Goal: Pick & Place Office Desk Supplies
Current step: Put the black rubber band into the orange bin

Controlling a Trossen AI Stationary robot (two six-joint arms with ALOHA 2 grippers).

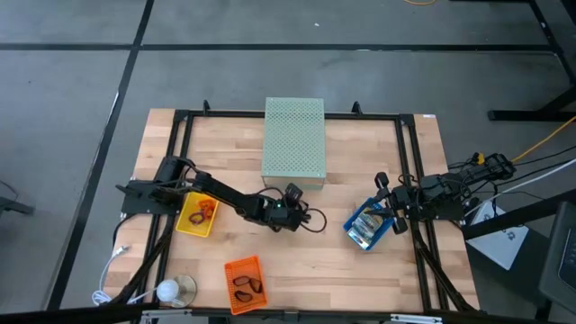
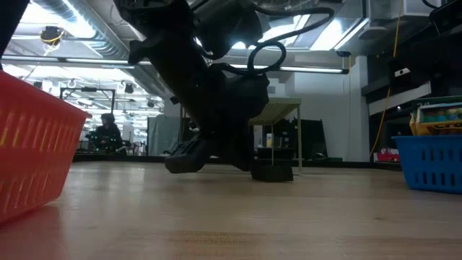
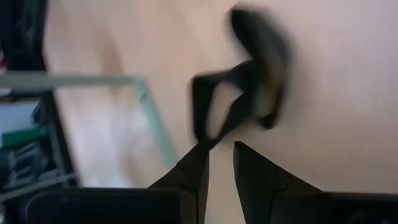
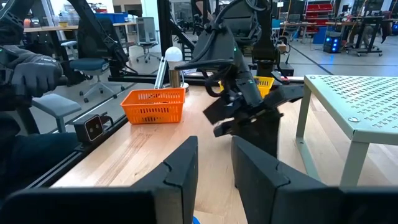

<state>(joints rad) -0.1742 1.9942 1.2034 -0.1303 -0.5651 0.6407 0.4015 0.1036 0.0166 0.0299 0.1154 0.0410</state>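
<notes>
A thin black loop-shaped piece (image 3: 245, 93) lies on the bare wood in front of the pale green box, and shows in the left wrist view. My left gripper (image 3: 221, 149) is low over the table (image 1: 288, 204), open by a narrow gap, its tips right at the piece's near corner. My right gripper (image 4: 214, 146) hovers open at the blue tray (image 1: 353, 230), which holds printed packets (image 1: 367, 223). Small rings (image 1: 200, 214) lie in the yellow tray and black loops (image 1: 247, 286) in the orange tray. My left gripper has one fingertip (image 3: 200, 155) at the near corner (image 3: 202, 138) of the black piece, which lies on the table beyond the tips and not between them. The picture is blurred, and I cannot tell whether the fingertip touches it.
The pale green perforated box (image 1: 294, 139) stands on legs just behind the left gripper. The yellow tray (image 1: 186, 225) is at the left, the orange tray (image 1: 230, 270) at the near edge. A black cable loop (image 1: 315, 222) lies beside the left gripper. A white bulb-shaped thing (image 1: 169, 290) sits at the near left corner.
</notes>
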